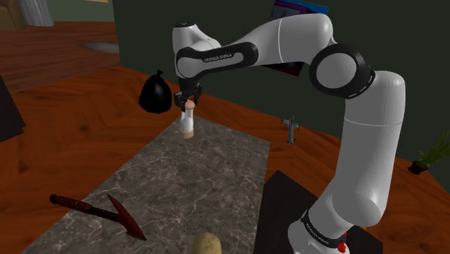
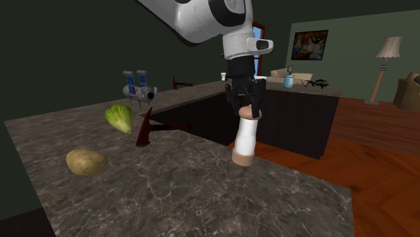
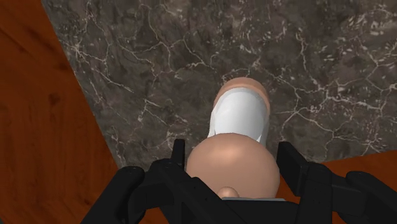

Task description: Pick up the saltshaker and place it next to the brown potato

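The white arm (image 1: 364,137) is seen rising from its base at the shoulder view's lower right, bent at the elbow, with the forearm stretched nearly level toward that view's left. The wrist is turned downward, so the black gripper (image 1: 190,105) is pointed almost straight down over the far edge of the counter (image 1: 180,187), close to a corner. Its two fingers (image 3: 179,156) are set against opposite sides of the saltshaker's (image 3: 238,114) rounded top, which is clasped between them.
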Controlling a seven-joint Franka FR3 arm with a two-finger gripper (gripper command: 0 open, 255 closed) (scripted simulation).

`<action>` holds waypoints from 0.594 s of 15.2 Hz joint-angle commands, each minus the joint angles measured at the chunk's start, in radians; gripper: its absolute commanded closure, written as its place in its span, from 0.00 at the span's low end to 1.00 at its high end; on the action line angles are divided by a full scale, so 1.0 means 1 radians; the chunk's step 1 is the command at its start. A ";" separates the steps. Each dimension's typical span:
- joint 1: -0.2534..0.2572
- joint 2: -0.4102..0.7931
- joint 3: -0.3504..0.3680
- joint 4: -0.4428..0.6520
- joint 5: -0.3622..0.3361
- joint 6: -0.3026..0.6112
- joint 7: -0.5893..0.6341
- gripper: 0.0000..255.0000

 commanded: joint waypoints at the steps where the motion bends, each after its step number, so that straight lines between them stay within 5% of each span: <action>1: 0.001 -0.008 0.002 0.017 0.004 -0.024 -0.005 1.00; 9: 0.004 -0.027 0.006 0.095 0.015 -0.119 -0.028 1.00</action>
